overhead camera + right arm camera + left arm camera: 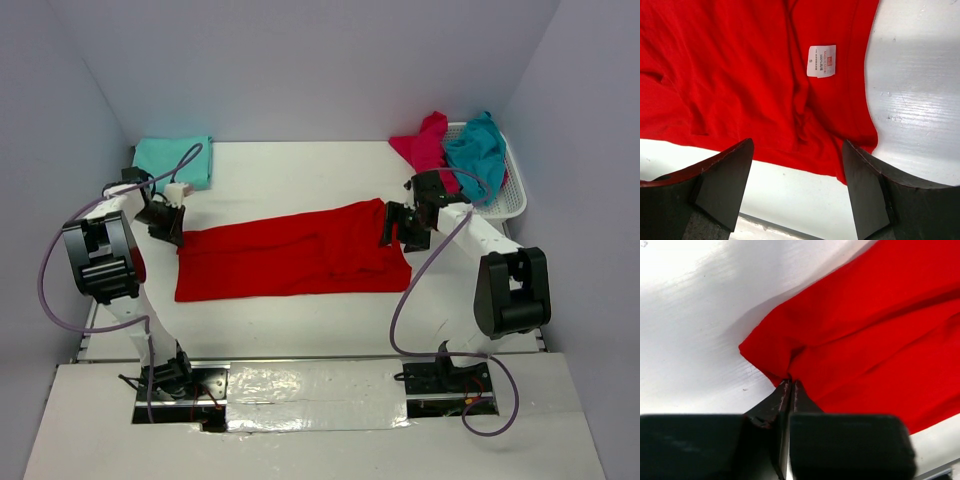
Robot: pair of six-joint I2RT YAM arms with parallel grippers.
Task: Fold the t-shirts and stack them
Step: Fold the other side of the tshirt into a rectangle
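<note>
A bright red t-shirt point(290, 255) lies folded into a long band across the middle of the table. My left gripper point(172, 228) is at its far-left corner. In the left wrist view the gripper point(791, 381) has its jaws pressed together on the puckered corner of the red cloth point(865, 330). My right gripper point(400, 232) hovers over the shirt's right end. Seen from the right wrist, that gripper point(797, 144) is wide open above the shirt's edge point(740, 75), near the white size label point(821, 61), with nothing between its fingers.
A folded teal t-shirt point(175, 160) lies at the back left. At the back right, a white mesh basket point(512, 195) holds a crumpled magenta shirt point(425, 145) and a teal shirt point(478, 150). Grey walls close in the table on three sides.
</note>
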